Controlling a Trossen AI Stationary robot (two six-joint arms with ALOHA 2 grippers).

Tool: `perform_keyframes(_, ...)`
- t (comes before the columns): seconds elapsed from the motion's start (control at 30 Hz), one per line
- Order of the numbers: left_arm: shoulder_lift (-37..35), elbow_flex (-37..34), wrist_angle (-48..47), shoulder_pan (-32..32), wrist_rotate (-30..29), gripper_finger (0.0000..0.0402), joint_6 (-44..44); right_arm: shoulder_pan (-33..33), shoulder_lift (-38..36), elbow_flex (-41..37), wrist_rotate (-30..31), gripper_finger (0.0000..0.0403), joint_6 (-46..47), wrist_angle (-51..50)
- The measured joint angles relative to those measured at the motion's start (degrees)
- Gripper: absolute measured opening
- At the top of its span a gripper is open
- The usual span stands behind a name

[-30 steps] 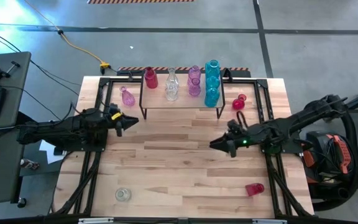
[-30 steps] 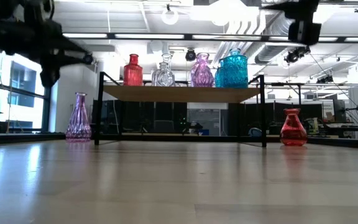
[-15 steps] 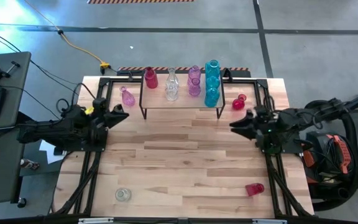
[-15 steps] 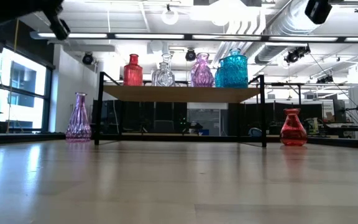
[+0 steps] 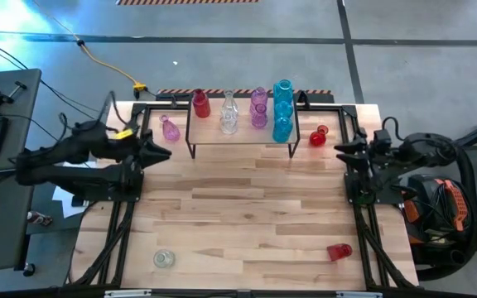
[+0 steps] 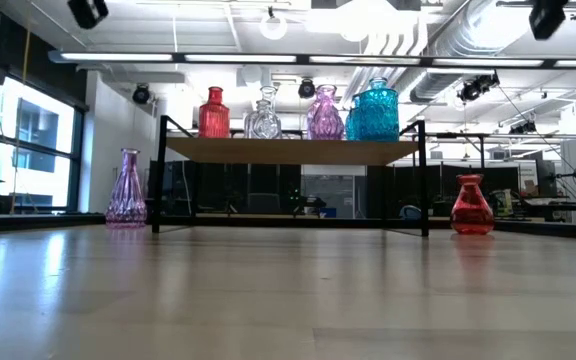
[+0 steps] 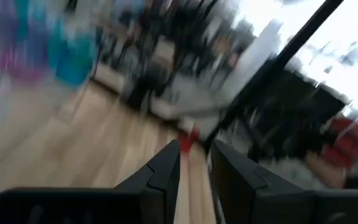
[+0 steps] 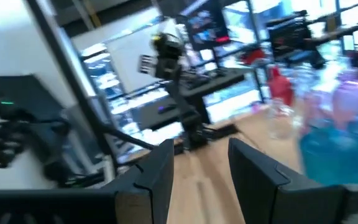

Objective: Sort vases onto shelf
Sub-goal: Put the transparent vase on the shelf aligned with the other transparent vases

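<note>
Both arms sat at the tabletop (image 5: 247, 207) edges, left hand (image 5: 160, 152) and right hand (image 5: 339, 148) parted and empty, apparently between picks, since four vases (image 5: 170, 129) lay off the shelf (image 5: 240, 136).

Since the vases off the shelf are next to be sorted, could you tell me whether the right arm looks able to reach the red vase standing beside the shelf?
Probably yes. The red vase stands alone on the table, right of the shelf, with bare wood between it and the right gripper, whose jaws are empty and slightly parted.
</note>
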Motion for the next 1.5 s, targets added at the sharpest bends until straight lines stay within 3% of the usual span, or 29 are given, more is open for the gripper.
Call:
perform_keyframes(0.1, 4.0, 4.7, -10.6, -0.2, 3.6, 0.0083, -1.5, 0.0, -1.6, 0.0, 2.5, 0.0136, -0.2, -1.6)
perform_keyframes(0.27, 9.6, 9.1, -19.9, -2.5, 8.3, 0.0083, -5.7, 0.0, -2.6, 0.0, 2.5, 0.0136, -3.6, -3.7)
perform_keyframes(0.47, 15.0, 10.1, -23.9, -8.3, 12.2, 0.0083, -13.1, 0.0, -4.6, -0.1, 2.8, 0.0136, -4.1, -6.8)
perform_keyframes(0.7, 20.8, 10.1, -24.6, -19.9, 15.2, 0.0083, -21.5, 0.0, -7.2, -0.1, 6.0, 0.0136, -2.2, -11.0)
perform_keyframes(0.97, 27.8, 10.1, -24.6, -34.2, 14.4, 0.0083, -29.0, 0.0, -7.5, -0.1, 7.9, 0.0136, -0.7, -11.2)
perform_keyframes(1.17, 33.0, 10.1, -23.1, -43.3, 9.7, 0.0083, -33.0, 0.0, -7.5, -0.1, 10.6, 0.0136, 2.0, -11.7)
perform_keyframes(1.5, 41.6, 10.1, -10.0, -53.2, 1.8, 0.0083, -41.8, 0.0, -7.5, -0.1, 14.9, 0.0136, 7.3, -12.7)
